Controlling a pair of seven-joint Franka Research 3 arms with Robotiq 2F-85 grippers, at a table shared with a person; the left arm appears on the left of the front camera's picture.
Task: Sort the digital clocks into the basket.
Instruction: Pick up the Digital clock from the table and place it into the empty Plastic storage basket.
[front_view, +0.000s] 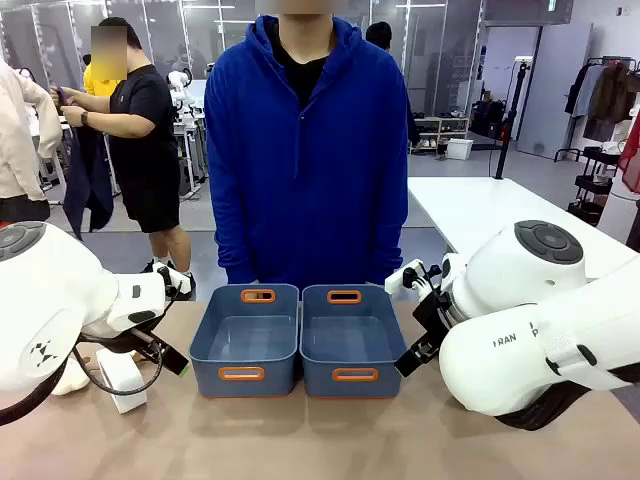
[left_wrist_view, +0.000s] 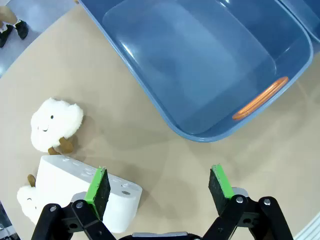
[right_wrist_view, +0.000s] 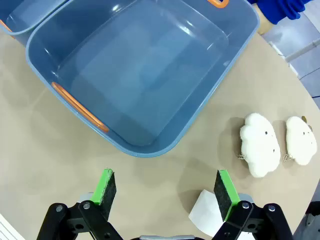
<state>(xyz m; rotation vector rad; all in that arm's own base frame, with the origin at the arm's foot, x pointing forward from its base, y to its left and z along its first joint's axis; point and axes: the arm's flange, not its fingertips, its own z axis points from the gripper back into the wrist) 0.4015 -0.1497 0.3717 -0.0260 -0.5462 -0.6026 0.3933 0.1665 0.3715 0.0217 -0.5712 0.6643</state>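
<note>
Two baskets (front_view: 215, 378) sit side by side mid-table. One white clock (left_wrist_view: 65, 177) lies by the left jaws, the second clock (right_wrist_view: 205, 217) by the right jaws — both pairs spread wide, gripping nothing.

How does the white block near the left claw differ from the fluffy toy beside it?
The clock is smooth, the toy fluffy. The clock is boxy, the toy cloud-shaped with a face and brown feet. Both are white and lie on the table.
</note>
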